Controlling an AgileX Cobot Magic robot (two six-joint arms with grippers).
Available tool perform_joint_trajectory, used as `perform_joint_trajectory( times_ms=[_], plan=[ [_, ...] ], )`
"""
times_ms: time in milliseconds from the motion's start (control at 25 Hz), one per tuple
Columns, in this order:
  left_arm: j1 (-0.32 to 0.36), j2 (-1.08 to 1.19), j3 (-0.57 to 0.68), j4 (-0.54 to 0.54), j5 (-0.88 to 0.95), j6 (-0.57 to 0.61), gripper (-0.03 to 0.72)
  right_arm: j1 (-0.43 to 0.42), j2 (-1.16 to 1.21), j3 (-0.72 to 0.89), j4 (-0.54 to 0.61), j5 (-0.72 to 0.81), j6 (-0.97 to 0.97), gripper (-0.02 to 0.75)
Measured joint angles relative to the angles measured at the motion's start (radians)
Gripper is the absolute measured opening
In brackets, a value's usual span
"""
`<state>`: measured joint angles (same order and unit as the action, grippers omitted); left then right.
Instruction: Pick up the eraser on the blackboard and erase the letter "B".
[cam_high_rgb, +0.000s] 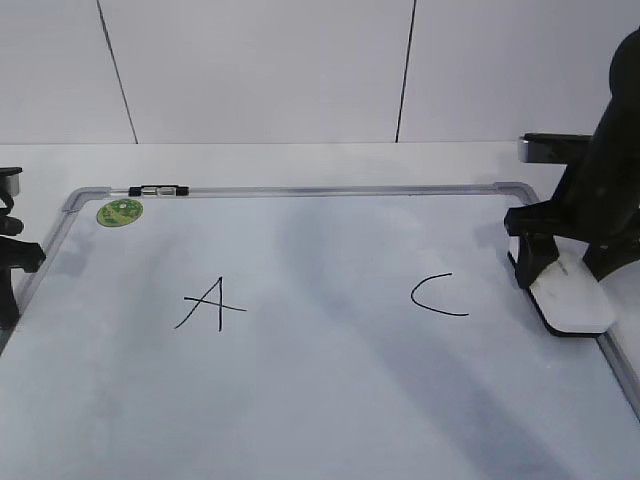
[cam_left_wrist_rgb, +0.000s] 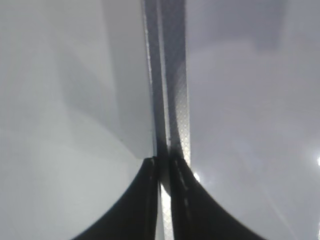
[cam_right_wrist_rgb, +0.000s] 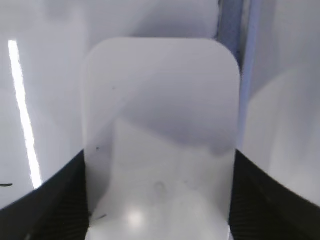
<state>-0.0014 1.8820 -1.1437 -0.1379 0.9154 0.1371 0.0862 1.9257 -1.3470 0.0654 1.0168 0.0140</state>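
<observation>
We see the blackboard (cam_high_rgb: 320, 400) lying flat on a white table (cam_high_rgb: 300, 160) before a pale panelled wall (cam_high_rgb: 260, 70), only its letters A (cam_high_rgb: 210, 303) and C (cam_high_rgb: 438, 295) showing, while our right gripper (cam_high_rgb: 562, 268) clasps the eraser (cam_high_rgb: 570, 295) at the board's right edge and our left gripper (cam_left_wrist_rgb: 161, 170) rests pinched together over the left frame.

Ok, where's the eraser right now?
The eraser lies at the blackboard's right edge in the exterior view, right of the C, between the right gripper's fingers.

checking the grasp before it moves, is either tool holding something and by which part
The right tool straddles the eraser by its two long sides, resting on the blackboard. The left tool is shut on nothing.
</observation>
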Motion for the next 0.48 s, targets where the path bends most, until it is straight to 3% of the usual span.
perform_joint_trajectory(
  times_ms=[480],
  plan=[
    [0.0, 0.0, 0.0, -0.002, 0.002, 0.0, 0.03, 0.0, 0.015, 0.0, -0.002, -0.023, -0.002, 0.521]
  ],
)
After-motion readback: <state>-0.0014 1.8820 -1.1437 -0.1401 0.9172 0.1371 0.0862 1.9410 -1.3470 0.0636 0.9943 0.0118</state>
